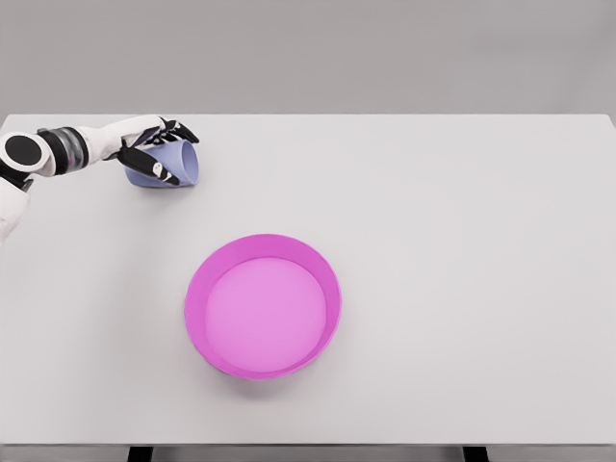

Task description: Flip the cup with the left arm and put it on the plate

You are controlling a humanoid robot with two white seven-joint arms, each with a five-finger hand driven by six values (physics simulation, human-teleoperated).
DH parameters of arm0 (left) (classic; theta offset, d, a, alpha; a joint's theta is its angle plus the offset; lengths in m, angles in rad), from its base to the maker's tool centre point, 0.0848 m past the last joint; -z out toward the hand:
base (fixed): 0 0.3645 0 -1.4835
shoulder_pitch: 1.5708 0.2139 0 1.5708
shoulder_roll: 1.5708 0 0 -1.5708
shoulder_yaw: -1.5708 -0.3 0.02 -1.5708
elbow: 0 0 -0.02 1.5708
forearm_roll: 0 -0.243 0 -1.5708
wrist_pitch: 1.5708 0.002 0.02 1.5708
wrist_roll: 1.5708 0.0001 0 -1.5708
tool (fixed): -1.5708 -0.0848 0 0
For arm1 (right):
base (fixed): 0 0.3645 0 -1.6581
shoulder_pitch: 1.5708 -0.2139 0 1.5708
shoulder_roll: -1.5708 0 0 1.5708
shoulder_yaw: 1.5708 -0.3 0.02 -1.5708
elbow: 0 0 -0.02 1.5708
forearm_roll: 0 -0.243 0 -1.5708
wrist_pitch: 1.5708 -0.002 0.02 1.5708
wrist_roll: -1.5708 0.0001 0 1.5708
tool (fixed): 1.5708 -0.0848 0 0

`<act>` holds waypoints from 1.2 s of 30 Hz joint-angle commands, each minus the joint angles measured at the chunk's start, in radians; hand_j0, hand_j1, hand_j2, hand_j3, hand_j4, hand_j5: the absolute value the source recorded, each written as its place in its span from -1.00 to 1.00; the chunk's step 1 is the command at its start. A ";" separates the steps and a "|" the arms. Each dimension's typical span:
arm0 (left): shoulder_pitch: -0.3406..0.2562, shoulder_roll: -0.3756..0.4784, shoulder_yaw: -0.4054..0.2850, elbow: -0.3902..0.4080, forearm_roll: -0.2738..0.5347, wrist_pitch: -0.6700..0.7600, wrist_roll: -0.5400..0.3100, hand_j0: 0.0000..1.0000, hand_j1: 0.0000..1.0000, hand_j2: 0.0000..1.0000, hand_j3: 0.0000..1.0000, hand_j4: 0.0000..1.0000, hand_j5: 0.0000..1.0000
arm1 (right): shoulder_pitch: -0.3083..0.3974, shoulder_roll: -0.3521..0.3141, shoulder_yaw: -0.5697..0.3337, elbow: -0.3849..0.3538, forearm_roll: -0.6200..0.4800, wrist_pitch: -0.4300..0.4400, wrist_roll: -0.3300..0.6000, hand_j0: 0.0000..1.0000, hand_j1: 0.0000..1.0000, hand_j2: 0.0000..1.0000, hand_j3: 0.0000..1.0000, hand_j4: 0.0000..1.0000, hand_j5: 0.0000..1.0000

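Upper left of frame: left hand (154, 144) has its fingers (159, 171) wrapped around the blue cup (183, 164), which lies tipped on the worktop (462, 241). Grasp looks done; flip and transfer to the pink plate (263, 306), lower centre, well apart, remain.

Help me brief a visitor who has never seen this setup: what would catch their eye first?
The bright pink plate stands out first, sitting near the middle of the grey table, toward the front. Next comes the left hand at the far left, its dark-tipped fingers wrapped around a pale blue cup that is resting tilted on the table, well apart from the plate.
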 commanded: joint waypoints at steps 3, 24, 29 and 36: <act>0.002 0.008 0.003 -0.012 0.007 0.000 0.000 0.16 0.16 0.16 0.16 0.16 0.16 | -0.002 0.000 0.000 0.000 0.001 0.000 0.000 1.00 1.00 1.00 1.00 1.00 1.00; 0.121 0.387 0.000 -0.744 0.447 0.001 -0.009 0.09 0.09 0.09 0.09 0.09 0.09 | 0.000 0.000 0.000 0.000 0.001 0.000 0.000 1.00 1.00 1.00 1.00 1.00 1.00; 0.143 0.388 0.000 -0.852 0.525 -0.002 -0.008 0.06 0.06 0.06 0.06 0.06 0.06 | 0.000 0.000 0.000 0.000 0.001 0.000 0.000 1.00 1.00 1.00 1.00 1.00 1.00; 0.160 0.385 0.000 -0.906 0.717 -0.013 -0.009 0.10 0.10 0.10 0.10 0.10 0.10 | 0.000 0.000 0.000 0.000 0.001 0.000 0.000 1.00 1.00 1.00 1.00 1.00 1.00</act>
